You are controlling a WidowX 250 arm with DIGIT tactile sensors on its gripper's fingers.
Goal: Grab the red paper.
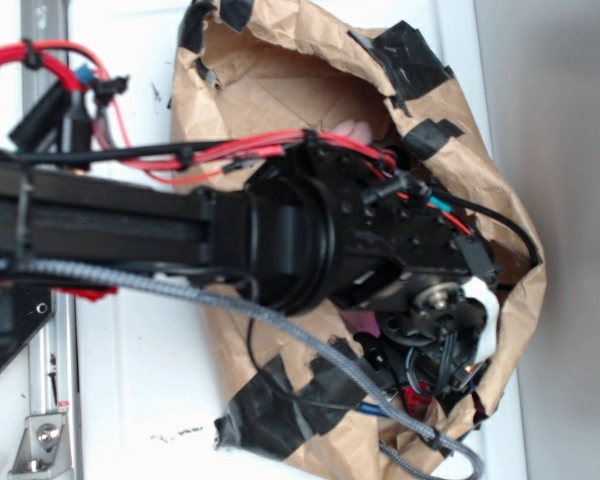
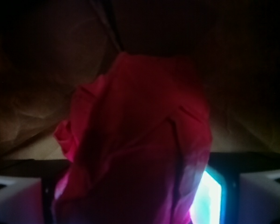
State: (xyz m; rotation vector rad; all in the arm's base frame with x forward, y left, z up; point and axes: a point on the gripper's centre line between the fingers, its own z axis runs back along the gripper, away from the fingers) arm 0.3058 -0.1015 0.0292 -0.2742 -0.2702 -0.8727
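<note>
The red paper (image 2: 140, 135) is a wrinkled red wad that fills the middle of the wrist view and lies on brown paper. It sits between the two fingers of my gripper (image 2: 140, 196). The left finger (image 2: 14, 198) and the right finger (image 2: 266, 196) stand wide apart. A bright gap shows between the wad and the right finger, so the gripper is open around the wad. In the exterior view the gripper (image 1: 445, 365) reaches down into a brown paper bag (image 1: 280, 90). The arm hides most of the wad there.
The crumpled bag has black tape patches (image 1: 410, 55) and its walls rise around the gripper. A pink soft thing (image 1: 348, 130) peeks out behind the arm. Red cables (image 1: 230, 150) and a grey braided cable (image 1: 280, 320) run along the arm. A metal rail (image 1: 45, 400) stands at the left.
</note>
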